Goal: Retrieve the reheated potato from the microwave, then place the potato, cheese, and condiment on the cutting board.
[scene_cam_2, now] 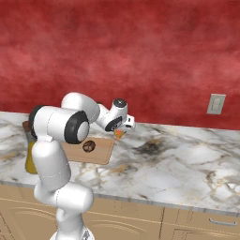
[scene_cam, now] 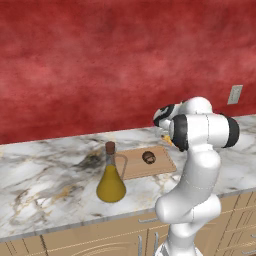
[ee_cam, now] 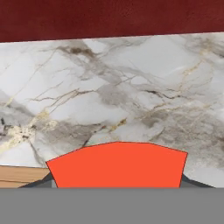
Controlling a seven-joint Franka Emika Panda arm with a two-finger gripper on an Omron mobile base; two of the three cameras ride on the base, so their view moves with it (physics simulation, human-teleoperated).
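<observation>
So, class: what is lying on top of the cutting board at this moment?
The potato sits alone on the cutting board. The condiment stands on the counter beside it. The hand holds the cheese near the board's edge; the arm leaves that corner in view.

counter: polished veined marble, grey-white | cutting board on counter: matt light wood | condiment beside board: clear glossy glass, cork stopper | wall behind counter: mottled red, matt
</observation>
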